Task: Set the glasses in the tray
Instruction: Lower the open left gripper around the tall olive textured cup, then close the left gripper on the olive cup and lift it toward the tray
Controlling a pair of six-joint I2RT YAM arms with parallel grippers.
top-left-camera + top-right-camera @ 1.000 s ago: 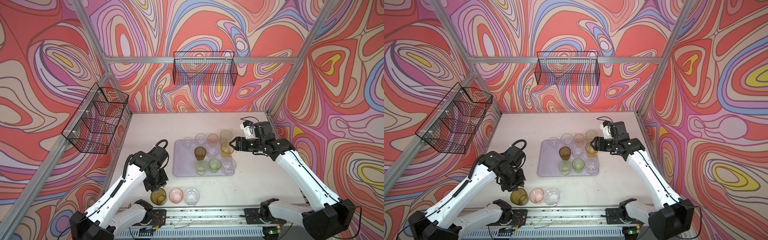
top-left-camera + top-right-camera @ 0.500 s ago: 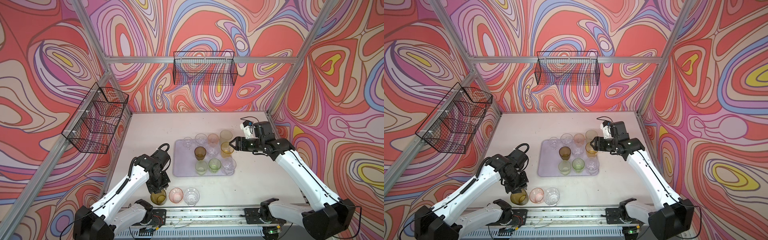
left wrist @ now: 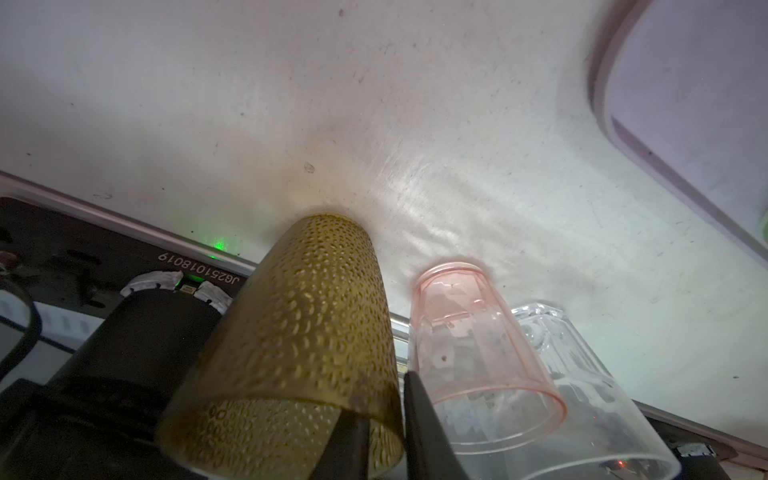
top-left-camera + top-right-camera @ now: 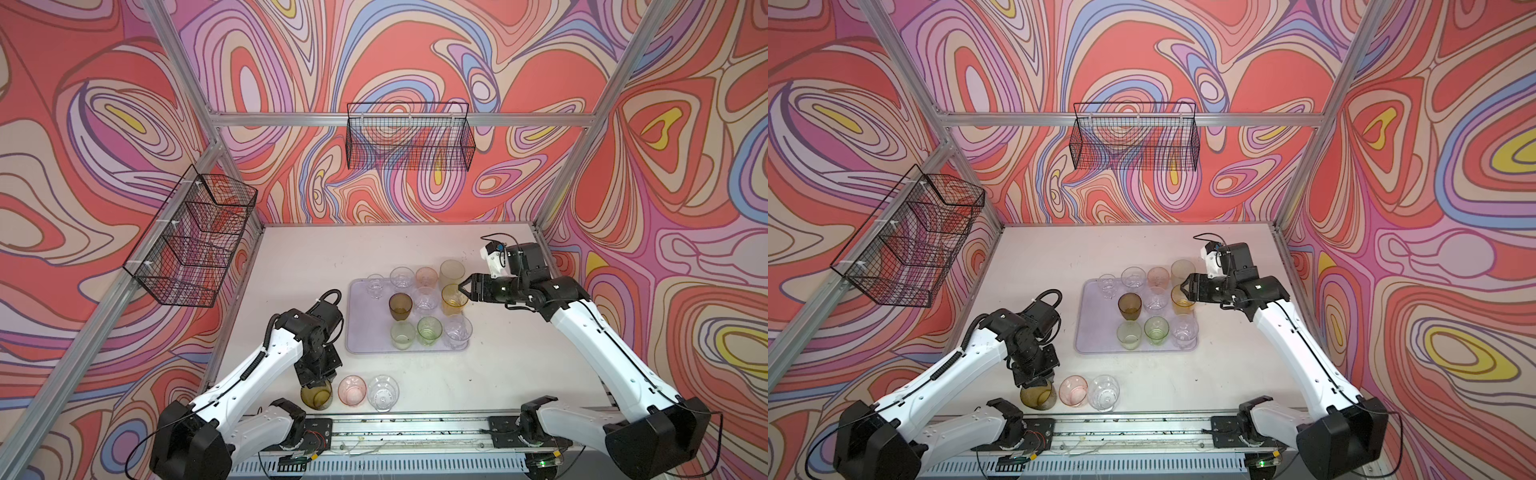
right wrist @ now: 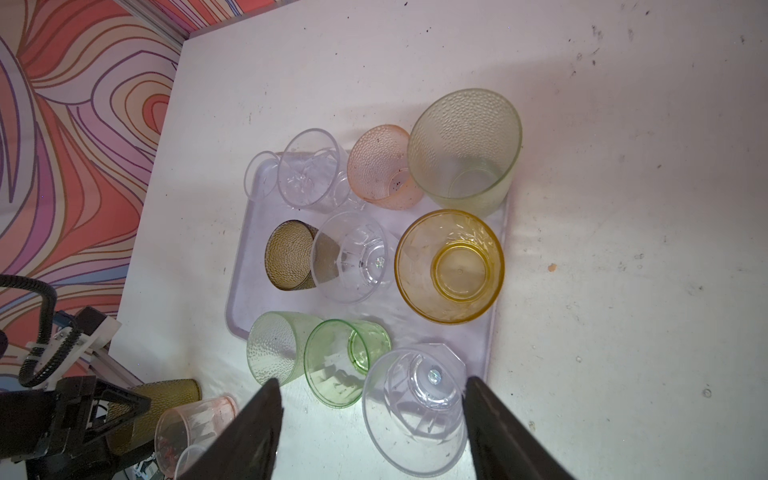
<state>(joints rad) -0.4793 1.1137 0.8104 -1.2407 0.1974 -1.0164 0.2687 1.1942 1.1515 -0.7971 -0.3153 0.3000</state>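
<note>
Olive-brown glass stands upright, mouth up, directly under your left gripper: one finger inside, one outside the wall, nearly together; firm pinch cannot be told. Tray lies ahead-right of it; lift vertically.

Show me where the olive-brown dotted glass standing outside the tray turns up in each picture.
In a top view: the olive-brown glass stands at the near edge of the table, left end of a row of three.
In a top view: the same spot.
Left wrist: close up, filling the foreground.
Right wrist: small and partly hidden, off the tray.
Shared landmark: the pink glass right beside it.
</note>
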